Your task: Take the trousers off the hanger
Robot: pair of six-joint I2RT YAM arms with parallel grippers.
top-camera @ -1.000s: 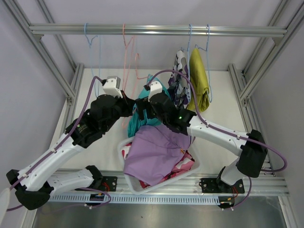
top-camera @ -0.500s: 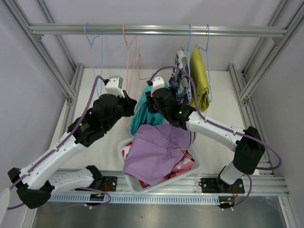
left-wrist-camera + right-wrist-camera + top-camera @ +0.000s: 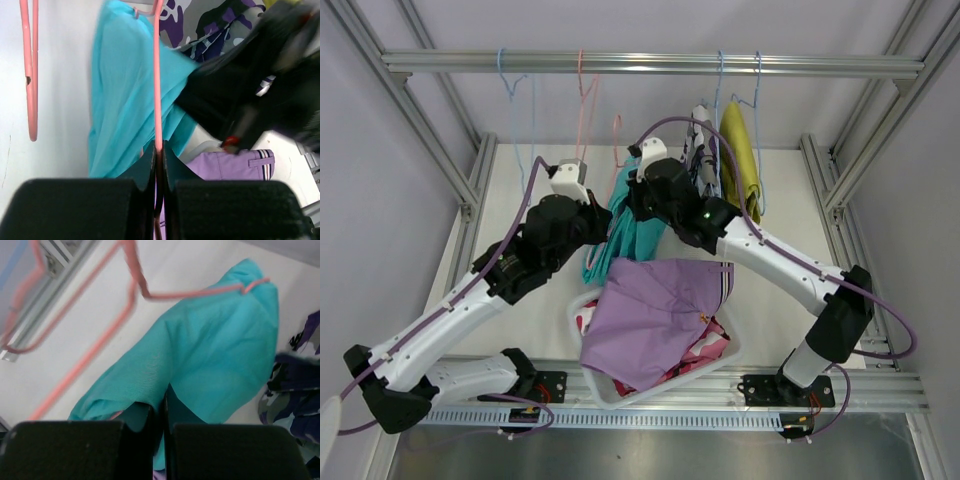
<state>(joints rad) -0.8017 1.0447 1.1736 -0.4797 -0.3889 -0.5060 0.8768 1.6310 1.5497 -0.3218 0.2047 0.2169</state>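
Note:
The teal trousers (image 3: 628,228) hang from a pink hanger (image 3: 617,135) between my two arms, above the basket. My left gripper (image 3: 603,225) is shut on the pink hanger wire (image 3: 157,75), which runs up from between its fingertips (image 3: 159,150) beside the teal cloth (image 3: 120,100). My right gripper (image 3: 636,205) is shut on a fold of the teal trousers (image 3: 215,355), pinched at its fingertips (image 3: 165,400). Camouflage trousers (image 3: 700,150) and mustard yellow trousers (image 3: 738,165) hang on blue hangers to the right. Lilac trousers (image 3: 655,320) lie over red-and-white ones (image 3: 708,350) in the basket.
A white basket (image 3: 610,395) stands at the near middle under the arms. The metal rail (image 3: 650,64) crosses the back, with a bare blue hanger (image 3: 510,85) on its left. Frame posts stand at both sides.
My right gripper has gone from open to shut on the teal cloth. My right gripper has moved up.

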